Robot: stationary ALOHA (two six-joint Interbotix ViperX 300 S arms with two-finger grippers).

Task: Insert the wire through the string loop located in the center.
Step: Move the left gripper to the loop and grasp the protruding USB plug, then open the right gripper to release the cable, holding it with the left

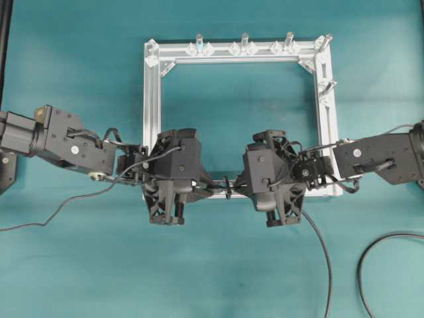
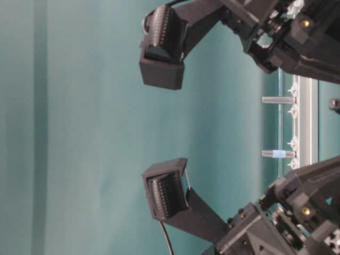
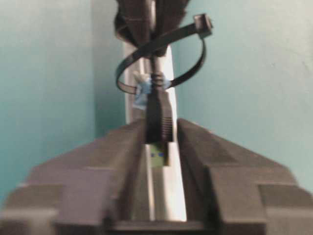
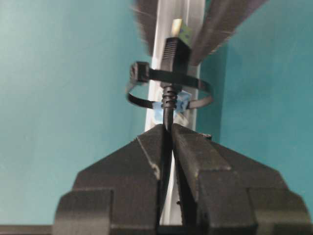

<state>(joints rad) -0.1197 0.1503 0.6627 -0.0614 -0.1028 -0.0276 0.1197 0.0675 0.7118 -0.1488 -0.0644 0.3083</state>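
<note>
Both pincers meet mid-frame: right pincer (image 4: 167,134) clenched on the wire (image 4: 168,105), plug through the string loop (image 4: 195,83); left pincer (image 3: 159,142) closing around the plug, grip uncertain. Next: secure it and draw it through.

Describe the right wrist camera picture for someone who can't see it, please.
The right gripper pinches a black wire whose plug has passed through the black string loop above a silver frame bar. Beyond the loop, the left gripper's dark fingers flank the plug tip, over a teal table.

Two grippers (image 1: 173,213) (image 1: 277,218), one wire (image 4: 168,105), one loop (image 4: 168,88).
</note>
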